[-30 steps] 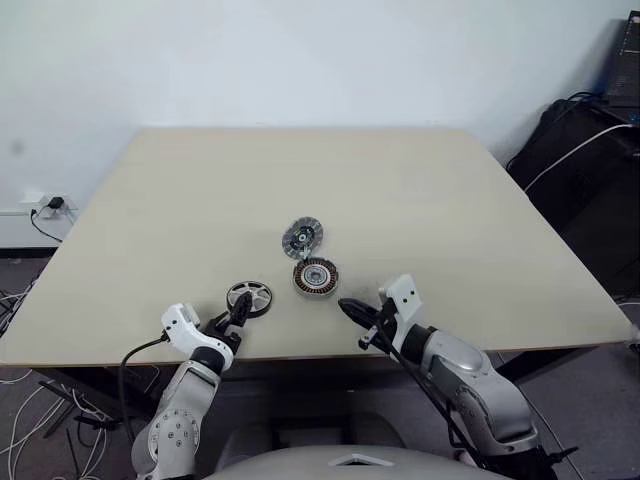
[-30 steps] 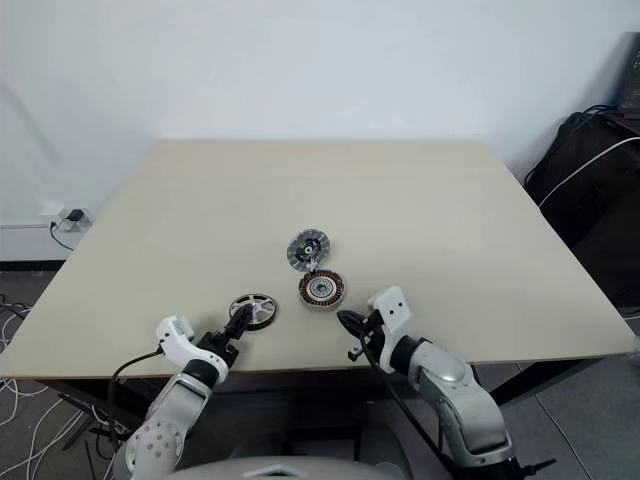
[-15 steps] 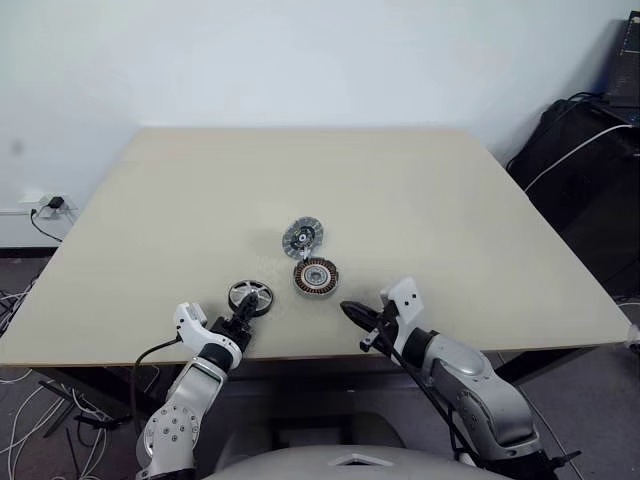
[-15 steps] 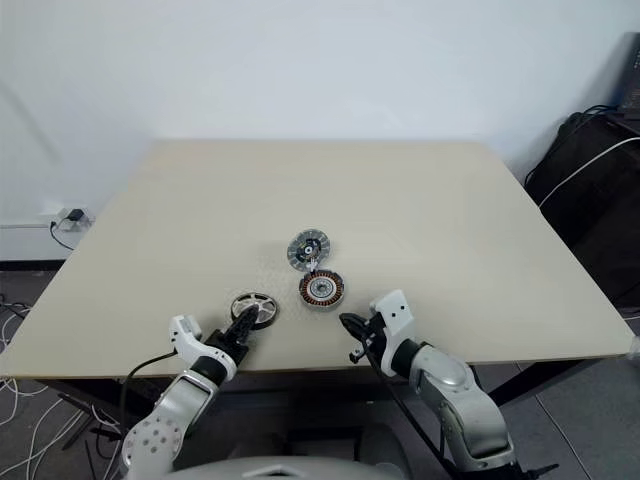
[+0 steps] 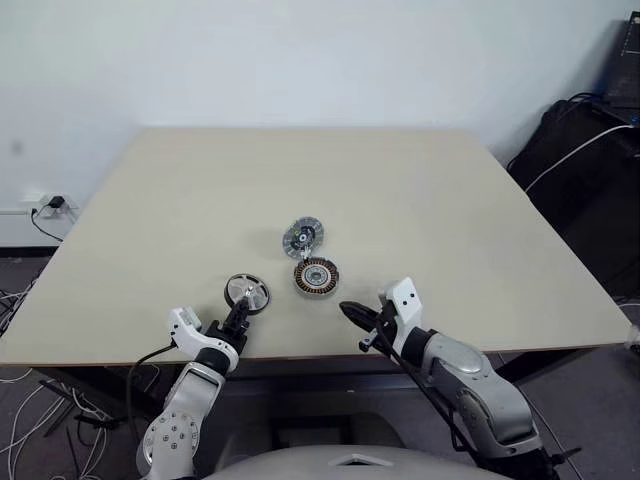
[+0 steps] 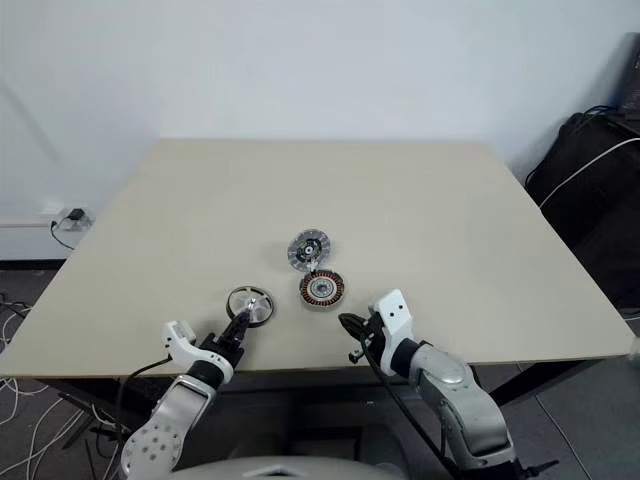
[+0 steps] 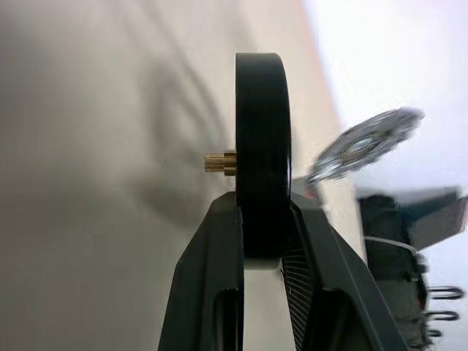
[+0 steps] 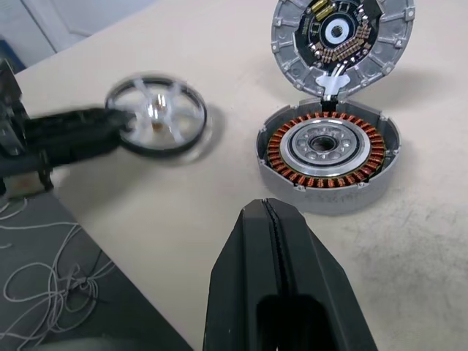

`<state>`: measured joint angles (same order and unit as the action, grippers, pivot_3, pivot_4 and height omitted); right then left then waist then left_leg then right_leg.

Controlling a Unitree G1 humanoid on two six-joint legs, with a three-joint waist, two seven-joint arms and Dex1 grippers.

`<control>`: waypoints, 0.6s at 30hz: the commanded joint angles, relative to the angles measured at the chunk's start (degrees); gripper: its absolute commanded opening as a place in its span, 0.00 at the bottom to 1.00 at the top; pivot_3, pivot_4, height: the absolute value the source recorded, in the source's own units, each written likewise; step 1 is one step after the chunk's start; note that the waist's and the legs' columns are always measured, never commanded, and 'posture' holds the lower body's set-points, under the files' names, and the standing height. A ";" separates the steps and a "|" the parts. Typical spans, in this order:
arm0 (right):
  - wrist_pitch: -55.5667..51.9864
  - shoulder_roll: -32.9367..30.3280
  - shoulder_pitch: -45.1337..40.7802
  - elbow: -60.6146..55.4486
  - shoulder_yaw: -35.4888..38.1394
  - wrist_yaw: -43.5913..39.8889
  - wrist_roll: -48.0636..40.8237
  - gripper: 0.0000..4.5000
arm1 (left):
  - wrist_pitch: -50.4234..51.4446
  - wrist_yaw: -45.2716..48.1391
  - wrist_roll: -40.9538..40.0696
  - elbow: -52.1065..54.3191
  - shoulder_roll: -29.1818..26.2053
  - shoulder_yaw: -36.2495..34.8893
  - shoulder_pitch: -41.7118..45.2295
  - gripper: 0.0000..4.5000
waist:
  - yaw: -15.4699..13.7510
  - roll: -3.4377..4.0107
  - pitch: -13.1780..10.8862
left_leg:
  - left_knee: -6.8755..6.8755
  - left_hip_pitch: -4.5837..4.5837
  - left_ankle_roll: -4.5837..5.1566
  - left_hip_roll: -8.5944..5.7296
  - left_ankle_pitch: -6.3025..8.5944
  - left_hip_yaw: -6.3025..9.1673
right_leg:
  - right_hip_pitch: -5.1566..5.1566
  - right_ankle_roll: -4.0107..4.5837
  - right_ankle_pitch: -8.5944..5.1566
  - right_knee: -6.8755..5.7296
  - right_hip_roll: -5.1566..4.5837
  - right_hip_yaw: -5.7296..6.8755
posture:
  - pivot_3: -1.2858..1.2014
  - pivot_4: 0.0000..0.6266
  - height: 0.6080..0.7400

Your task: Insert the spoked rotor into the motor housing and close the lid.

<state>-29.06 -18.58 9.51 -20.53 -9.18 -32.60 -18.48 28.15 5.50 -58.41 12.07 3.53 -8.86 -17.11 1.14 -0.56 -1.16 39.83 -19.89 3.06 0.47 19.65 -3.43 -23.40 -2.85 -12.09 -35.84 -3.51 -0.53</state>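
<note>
The left end effector (image 6: 238,329) pinches the spoked rotor (image 6: 249,304) by its dark rim near the front edge of the worktop (image 5: 420,190). In the left wrist view the two black fingers (image 7: 212,263) press on either flat side of the rim, and a small brass stub sticks out from the hub. The wheel stands tilted up with its spoked face toward the head camera; whether its lower edge touches the worktop or hangs just above it is hard to say from these angles.

The motor housing (image 5: 315,276) sits on the worktop to the right of the rotor and apart from it, its ring of copper windings around a pale centre facing up. The lid (image 5: 302,237) stands tilted open at the far edge of the housing, touching it there, with its inner face showing a dark centre and ribbed rim.

The right end effector (image 5: 347,309) hovers low near the front edge of the worktop, just right of the housing and pointing toward it, with its fingers pressed together and nothing between them.
</note>
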 commanded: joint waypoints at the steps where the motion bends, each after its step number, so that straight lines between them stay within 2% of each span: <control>1: 0.18 -0.64 0.29 -1.23 0.79 -0.67 -1.20 0.00 | 0.73 5.22 -0.46 2.69 1.66 3.97 2.20 0.09 | -0.19 0.00 0.00 | 0.00 0.00 0.01 -0.02 0.00 0.00 | 0.00 0.00 0.00 0.00 -0.01 0.00 | 0.52 0.00 1.00; 6: -0.38 -0.88 2.34 -1.46 1.30 -0.31 -1.82 0.00 | 2.96 10.45 -3.36 1.67 0.76 5.62 6.12 0.09 | -0.15 0.01 0.00 | 0.00 0.00 0.00 0.00 0.00 0.00 | -0.01 0.00 0.00 -0.01 0.02 0.00 | 0.52 0.00 1.00; 11: -0.33 -0.92 3.40 -1.53 1.35 0.31 -1.90 0.00 | 7.40 9.39 -2.84 -2.78 -0.24 5.76 11.89 0.09 | -0.11 0.02 0.02 | 0.04 0.02 0.00 -0.01 -0.01 0.00 | 0.04 -0.01 0.00 -0.01 0.03 0.00 | 0.52 0.00 1.00; 18: -0.17 -0.69 4.35 -2.17 1.33 1.00 -1.88 0.00 | 9.35 9.83 -1.14 -10.96 1.97 5.11 17.93 0.09 | -0.06 0.00 0.02 | 0.05 -0.01 0.01 -0.03 0.00 0.02 | 0.03 -0.01 0.00 0.00 0.05 0.00 | 0.52 0.00 1.00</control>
<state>-29.56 -19.47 14.23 -20.72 -8.57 -31.90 -19.48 37.28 14.37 -59.60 1.51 3.67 -3.93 -0.79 1.08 -0.56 -1.14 39.88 -19.90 3.06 0.44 19.64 -3.41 -23.37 -2.85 -12.08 -35.84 -3.46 -0.53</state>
